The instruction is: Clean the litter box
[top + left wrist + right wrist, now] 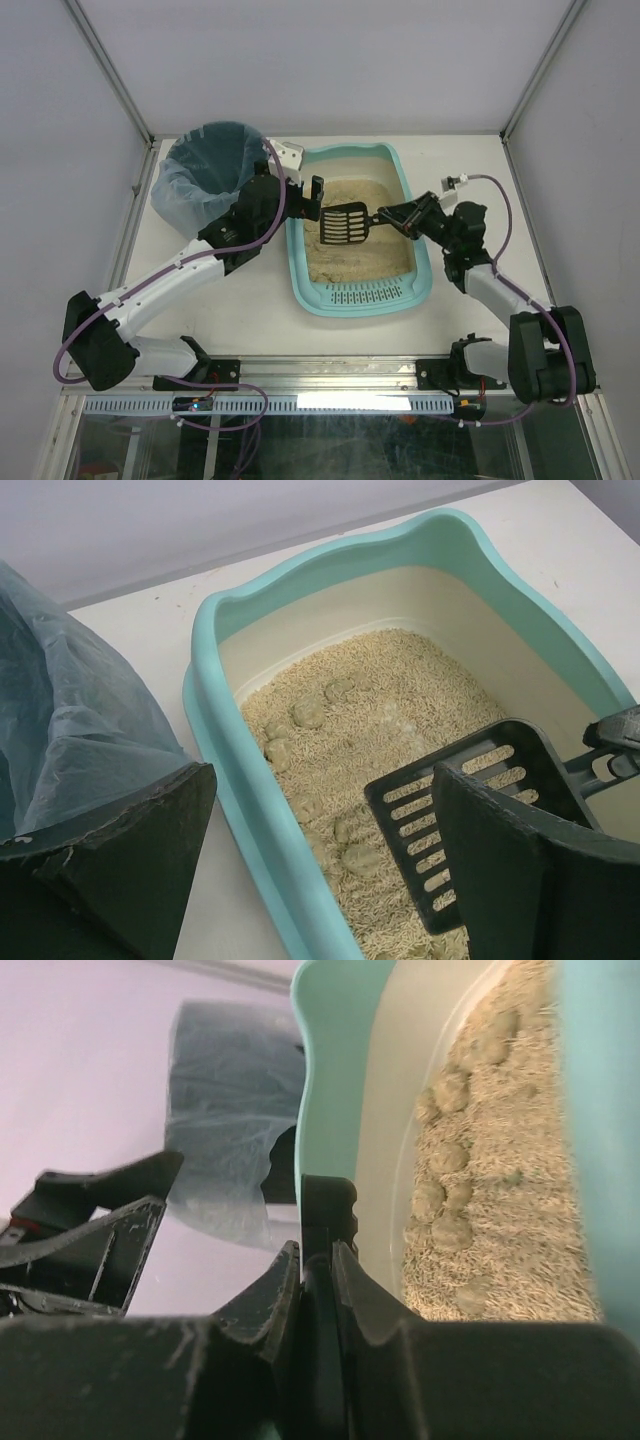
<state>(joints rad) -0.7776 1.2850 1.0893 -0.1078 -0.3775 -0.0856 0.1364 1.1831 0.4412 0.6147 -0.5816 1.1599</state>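
Observation:
The light teal litter box (365,296) lies mid-table with beige litter and several greyish clumps (307,712) along its left side. A black slotted scoop (345,224) hovers over the litter, its handle clamped in my shut right gripper (385,215). In the right wrist view the right gripper (318,1265) squeezes the thin black handle, with the box's wall (330,1060) and clumps (445,1185) beyond. My left gripper (305,200) stands wide open astride the box's left rim (215,770). Its fingers (120,860) hold nothing, and the scoop (470,800) sits just beside the right finger.
A round dark bin (205,175) lined with a bluish translucent bag (70,710) stands left of the box, close to the left arm. Frame posts rise at the table's back corners.

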